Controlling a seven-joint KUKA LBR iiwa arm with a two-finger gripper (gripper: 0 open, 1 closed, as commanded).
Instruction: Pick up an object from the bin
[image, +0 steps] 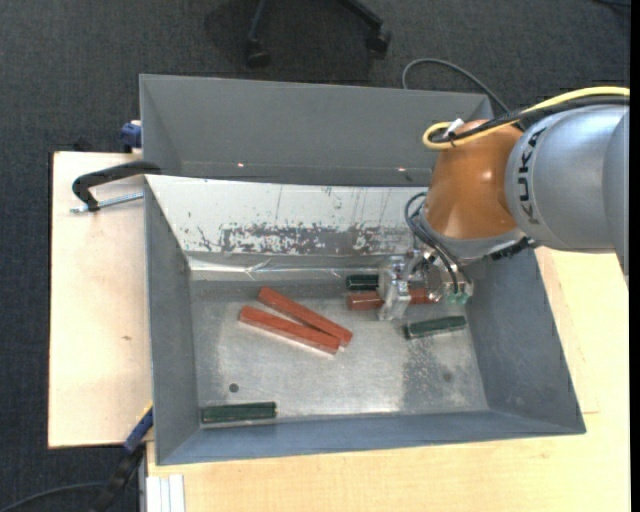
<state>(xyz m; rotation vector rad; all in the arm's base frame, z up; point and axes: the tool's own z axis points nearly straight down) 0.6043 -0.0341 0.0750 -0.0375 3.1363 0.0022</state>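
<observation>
Hand (395, 288) position: low inside the bin (170, 330), near the floor, at about 2 o'clock from the floor's centre, below the orange wrist cover (470, 190). Hand state: whether it is open or closed cannot be told from this view, and no object can be confirmed in its hold.

Step in hand (judgement): placement for a grasp; nothing is lifted yet.

Nearest objects: a long red-brown bar (362, 300) lies beneath the hand, showing on both its 9 o'clock and 3 o'clock sides. A small dark green block (362, 283) lies close against that bar on its 12 o'clock side. A dark green bar (436, 326) lies flat near the hand at 4 o'clock, apart from it. Two long red-brown bars (296, 320) lie side by side, well apart at 8 o'clock. A second dark green bar (238, 412) rests by the front wall at 7 o'clock.

Next move (judgement): the red-brown bar beneath the hand is the likeliest target. The hand appears about over its middle, so it should be closed across the narrow width, then raised vertically. Risk: the adjoining dark green block may be caught or pushed along with it
</observation>
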